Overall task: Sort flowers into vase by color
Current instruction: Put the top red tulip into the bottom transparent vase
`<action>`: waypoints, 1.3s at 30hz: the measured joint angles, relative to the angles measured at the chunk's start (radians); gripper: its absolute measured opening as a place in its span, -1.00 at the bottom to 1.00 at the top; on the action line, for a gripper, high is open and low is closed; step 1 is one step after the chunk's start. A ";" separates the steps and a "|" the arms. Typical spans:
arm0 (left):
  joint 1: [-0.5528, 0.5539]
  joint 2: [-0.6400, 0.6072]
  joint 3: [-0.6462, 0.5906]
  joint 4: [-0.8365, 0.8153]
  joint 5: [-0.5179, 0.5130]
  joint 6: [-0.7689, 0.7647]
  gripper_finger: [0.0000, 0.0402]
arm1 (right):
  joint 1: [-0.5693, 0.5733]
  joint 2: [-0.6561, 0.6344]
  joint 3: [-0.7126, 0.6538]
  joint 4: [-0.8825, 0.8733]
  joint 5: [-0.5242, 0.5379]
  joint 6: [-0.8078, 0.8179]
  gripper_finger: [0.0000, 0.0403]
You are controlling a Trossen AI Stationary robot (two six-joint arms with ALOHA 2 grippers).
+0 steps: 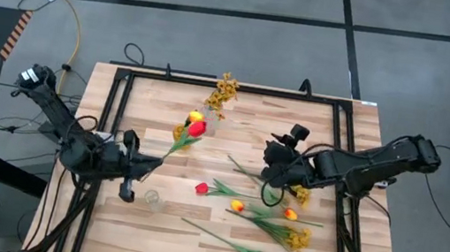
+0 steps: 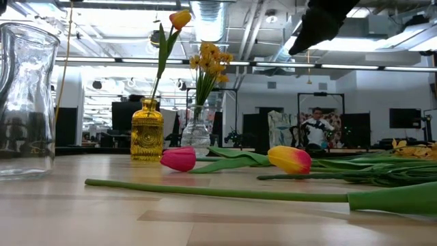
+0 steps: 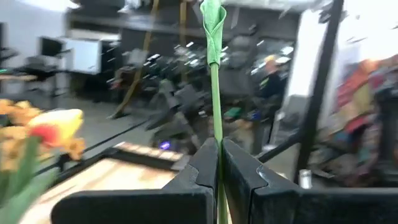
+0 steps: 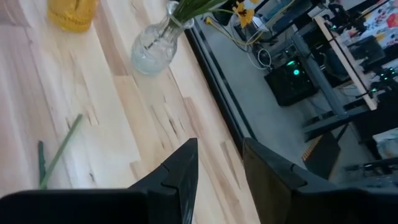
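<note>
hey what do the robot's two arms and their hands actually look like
Both arms are dark, almost black, jointed links with cables trailing off the table. Each ends in a hand, left hand and right hand, of two flat, angular black fingers.

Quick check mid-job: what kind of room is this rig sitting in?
Probably a robotics lab or workshop: exposed ceiling ducts, a grey floor with a yellow cable, and electronics racks beside the wooden table.
</note>
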 joint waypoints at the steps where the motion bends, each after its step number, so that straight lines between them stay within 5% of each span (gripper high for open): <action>1: 0.000 0.000 -0.027 0.047 0.025 0.004 -1.00 | 0.000 0.000 0.000 0.001 0.000 0.000 -0.24; 10: 0.005 0.044 -0.129 0.204 0.112 -0.033 -1.00 | 0.000 -0.001 0.000 0.038 0.000 0.000 -0.24; 26: 0.006 0.447 -0.129 0.697 0.162 0.071 -1.00 | 0.000 -0.001 0.000 0.074 -0.003 0.000 -0.25; 39: 0.002 0.484 -0.128 0.699 0.153 0.107 -1.00 | 0.000 -0.001 -0.041 0.558 -0.331 -0.001 -0.25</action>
